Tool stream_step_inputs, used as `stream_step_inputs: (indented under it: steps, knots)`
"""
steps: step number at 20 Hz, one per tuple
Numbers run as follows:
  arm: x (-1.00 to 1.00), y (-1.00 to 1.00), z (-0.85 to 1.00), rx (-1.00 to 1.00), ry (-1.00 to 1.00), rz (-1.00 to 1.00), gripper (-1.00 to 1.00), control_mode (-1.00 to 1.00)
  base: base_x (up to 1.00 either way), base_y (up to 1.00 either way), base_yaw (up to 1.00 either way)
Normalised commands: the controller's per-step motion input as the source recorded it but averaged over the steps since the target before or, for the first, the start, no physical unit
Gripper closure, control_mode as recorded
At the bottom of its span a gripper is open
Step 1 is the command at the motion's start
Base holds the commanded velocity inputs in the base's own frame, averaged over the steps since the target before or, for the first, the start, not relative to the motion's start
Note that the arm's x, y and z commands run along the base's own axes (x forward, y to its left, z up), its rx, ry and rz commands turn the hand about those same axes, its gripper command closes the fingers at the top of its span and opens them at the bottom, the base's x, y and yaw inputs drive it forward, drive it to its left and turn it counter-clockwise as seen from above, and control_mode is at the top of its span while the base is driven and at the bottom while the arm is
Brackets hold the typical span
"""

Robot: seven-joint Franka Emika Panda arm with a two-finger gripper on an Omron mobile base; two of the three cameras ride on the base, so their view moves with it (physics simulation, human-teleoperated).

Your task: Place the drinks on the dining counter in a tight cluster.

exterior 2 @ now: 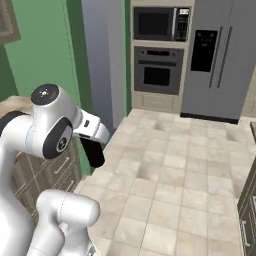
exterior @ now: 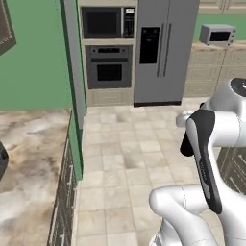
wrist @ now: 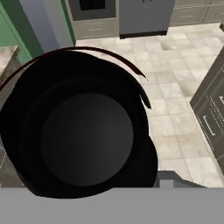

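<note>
Left base view: my white arm with dark joints rises at lower right, folded high. A dark object (exterior: 187, 144) hangs beside the forearm over the tiled floor; I take it for the bottle in my grip. The beige-brown marbled stone counter (exterior: 33, 158) lies to the left, well apart from the arm, with a dark rounded thing (exterior: 2, 163) cut by its left edge, too clipped to name. Oven stack (exterior: 108, 48) and grey fridge (exterior: 166, 48) stand at the back.

Right base view: arm at lower left. The same dark, elongated object (exterior 2: 93, 152) hangs below the wrist, long axis near vertical, over floor tiles. A sliver of the counter (exterior 2: 15, 102) peeks behind the shoulder, left of the hand.

Hand view: a big round black top (wrist: 87, 140), seen end-on, so the camera looks straight down its long axis. A thin maroon rim line suggests the squat dark-maroon bottle with wide cap. Fingertips hidden; I cannot tell for sure how the jaws stand, though the bottle looks carried.

Judgement: the bottle is airborne over the floor, and the counter lies to the hand's left. The move needs a leftward swing, keeping the bottle upright.
</note>
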Motion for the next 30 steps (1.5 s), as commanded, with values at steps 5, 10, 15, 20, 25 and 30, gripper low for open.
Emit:
stream_step_inputs:
  steps: [5,10,15,20,25,30]
  knots:
    - [0.0,0.0,0.0,0.0,0.0,0.0,1.0,1.0,1.0,-0.04,-0.16]
    - [0.0,0.0,0.0,0.0,0.0,0.0,1.0,1.0,1.0,-0.08,-0.27]
    - [0.0,0.0,0.0,0.0,0.0,0.0,1.0,1.0,1.0,-0.01,-0.34]
    - [0.0,0.0,0.0,0.0,0.0,0.0,1.0,1.0,1.0,0.0,-0.35]
    - [0.0,0.0,0.0,0.0,0.0,0.0,1.0,1.0,1.0,0.0,-0.36]
    - [0.0,0.0,0.0,0.0,0.0,0.0,1.0,1.0,1.0,0.0,-0.35]
